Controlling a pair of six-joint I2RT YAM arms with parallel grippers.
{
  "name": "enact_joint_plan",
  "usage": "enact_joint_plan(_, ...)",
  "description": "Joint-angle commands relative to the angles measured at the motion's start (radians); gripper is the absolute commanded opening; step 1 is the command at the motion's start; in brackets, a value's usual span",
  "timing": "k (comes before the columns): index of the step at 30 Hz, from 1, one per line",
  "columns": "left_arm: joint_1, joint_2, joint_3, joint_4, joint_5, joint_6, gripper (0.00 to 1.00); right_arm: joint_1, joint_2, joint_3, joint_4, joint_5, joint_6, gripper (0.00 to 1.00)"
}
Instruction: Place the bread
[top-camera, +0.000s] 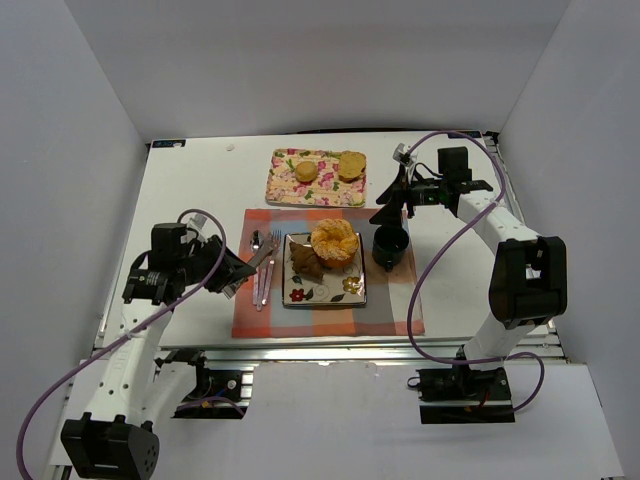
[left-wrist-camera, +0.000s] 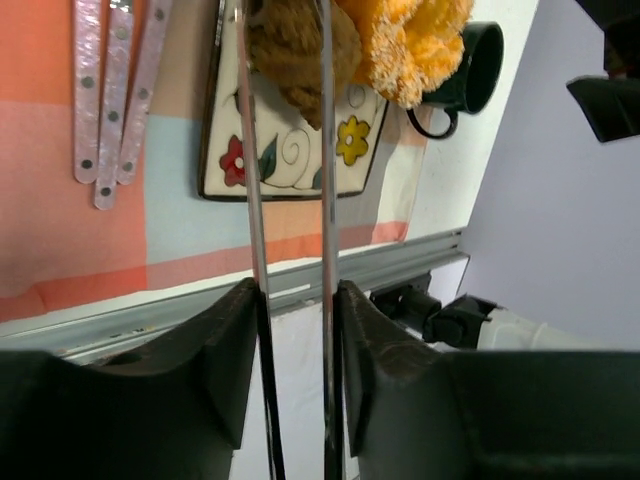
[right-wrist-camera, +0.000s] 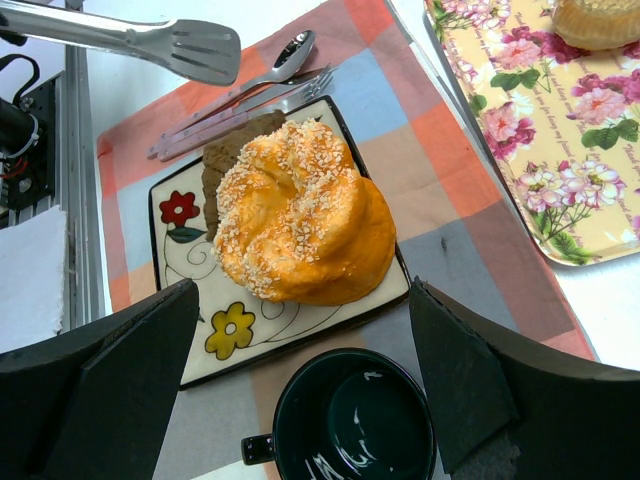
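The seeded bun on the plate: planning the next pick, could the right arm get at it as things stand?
Probably yes: the right end effector points open toward the seeded bun, nothing covers it, and the tongs sit off to one side.

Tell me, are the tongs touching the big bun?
Apart. The right wrist view shows the tongs well clear of the big bun, with cutlery lying between.

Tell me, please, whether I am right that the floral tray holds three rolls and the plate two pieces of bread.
Not quite: the floral tray holds two rolls, not three, as the top external view shows. The plate does hold two pieces of bread: a sesame roll and a brown piece.
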Motion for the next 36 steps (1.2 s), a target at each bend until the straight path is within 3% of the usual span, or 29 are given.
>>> enact_joint_plan(1, 0.0, -0.013, 0.028, 0.035, -0.054, -0.014, 0.42, -0.007, -0.024, -0.004, 0.014, -0.032, -0.007, 0.89)
enact_joint_plan(6, 0.0, 0.014, 0.017, 0.104, -0.221, 0.014, 0.15, -0.007, -0.03, -0.01, 0.012, -0.033, -0.012, 0.89)
enact_joint_plan(8, 0.0, 0.039, 0.034, 0.116, -0.295, 0.057, 0.12, -0.007, -0.033, -0.012, 0.011, -0.033, -0.015, 0.89)
enact_joint_plan(12, 0.0, 0.061, 0.053, 0.196, -0.618, 0.232, 0.2, -0.007, -0.033, -0.01, 0.009, -0.036, -0.012, 0.89)
enact_joint_plan(15, 0.005, 0.076, -0.01, 0.332, -0.776, 0.372, 0.28, -0.007, -0.033, -0.004, 0.009, -0.039, -0.013, 0.89)
enact_joint_plan(18, 0.02, 0.128, -0.085, 0.492, -0.841, 0.528, 0.33, -0.007, -0.03, 0.019, -0.025, -0.036, -0.044, 0.89)
enact_joint_plan(21, 0.078, 0.231, -0.131, 0.622, -0.8, 0.652, 0.39, -0.007, -0.029, 0.034, -0.052, -0.035, -0.064, 0.89)
enact_joint_plan(24, 0.179, 0.33, -0.164, 0.71, -0.659, 0.703, 0.41, -0.007, -0.038, 0.034, -0.055, -0.027, -0.069, 0.89)
enact_joint_plan(29, 0.242, 0.418, -0.19, 0.811, -0.529, 0.771, 0.44, -0.007, -0.053, 0.022, -0.055, -0.016, -0.07, 0.9)
enact_joint_plan(36, 0.304, 0.556, -0.207, 0.877, -0.411, 0.766, 0.49, -0.007, -0.049, 0.033, -0.063, -0.004, -0.066, 0.89)
